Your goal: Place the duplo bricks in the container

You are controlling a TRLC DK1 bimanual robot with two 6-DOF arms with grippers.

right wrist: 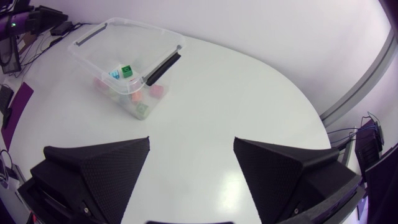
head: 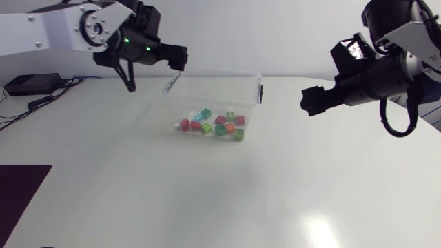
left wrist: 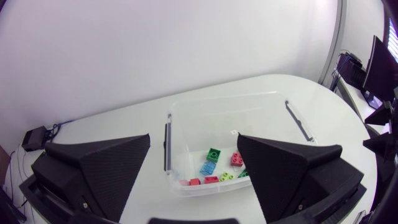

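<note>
A clear plastic container [head: 253,88] stands at the middle back of the table, with several duplo bricks [head: 220,125] in red, green, blue and orange on its floor. My left gripper [head: 178,60] hangs open and empty above the container's left rim. In the left wrist view the container [left wrist: 231,101] lies under and ahead of the open left gripper [left wrist: 194,180], with a green brick [left wrist: 214,153] and a red brick [left wrist: 237,159] showing inside. My right gripper [head: 309,102] hovers open and empty to the right of the container. In the right wrist view the container [right wrist: 160,38] is far ahead of my right gripper [right wrist: 191,177].
A black box [head: 31,84] with cables lies at the table's back left corner. Bare white tabletop [head: 227,193] stretches in front of the container and to both sides.
</note>
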